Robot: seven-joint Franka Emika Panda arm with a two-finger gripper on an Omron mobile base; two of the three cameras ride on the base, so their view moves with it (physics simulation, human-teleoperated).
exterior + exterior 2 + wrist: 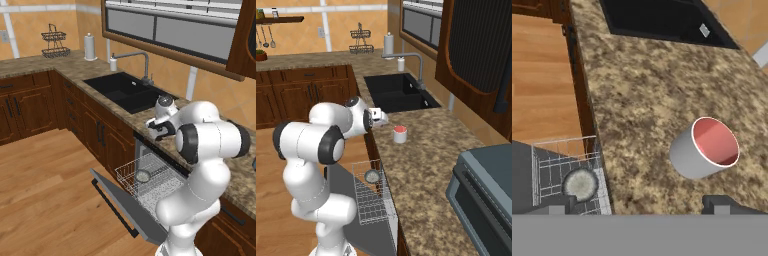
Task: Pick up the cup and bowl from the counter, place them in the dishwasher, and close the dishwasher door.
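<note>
Fingertips of the gripper [639, 204] stand wide apart above the counter [642, 95], clamping nothing. Cup [705, 147] sits upright just ahead, back from the front edge with bare granite all round; bowl [580, 183] lies in the dishwasher [150, 177] rack over the lowered dishwasher door [125, 207].

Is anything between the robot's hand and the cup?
No, nothing visible is. The open gripper hangs above the counter, and the cup stands alone on bare countertop just ahead. The bowl already sits in the dishwasher rack.
</note>
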